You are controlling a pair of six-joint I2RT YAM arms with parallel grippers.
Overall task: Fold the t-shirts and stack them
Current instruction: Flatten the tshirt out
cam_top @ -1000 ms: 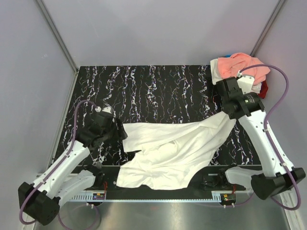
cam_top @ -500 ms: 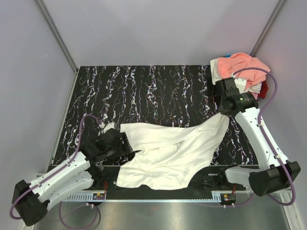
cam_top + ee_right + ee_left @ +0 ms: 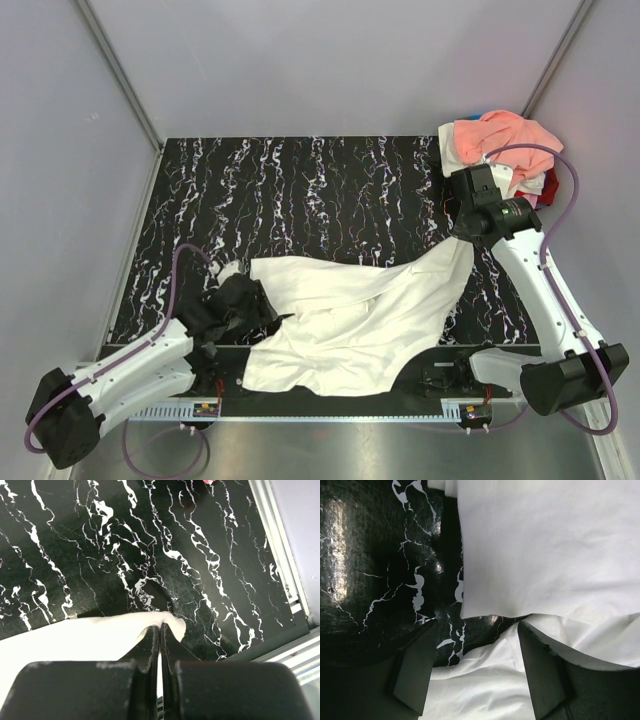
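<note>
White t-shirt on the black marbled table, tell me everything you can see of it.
The white t-shirt is soft plain cloth, no print showing. It lies unfolded and wrinkled across the near half of the black white-veined table, its near edge at the table's front edge. Its far right corner is drawn to a point, pinched in the shut right gripper. The left gripper hangs open over its left edge; contact is unclear.
</note>
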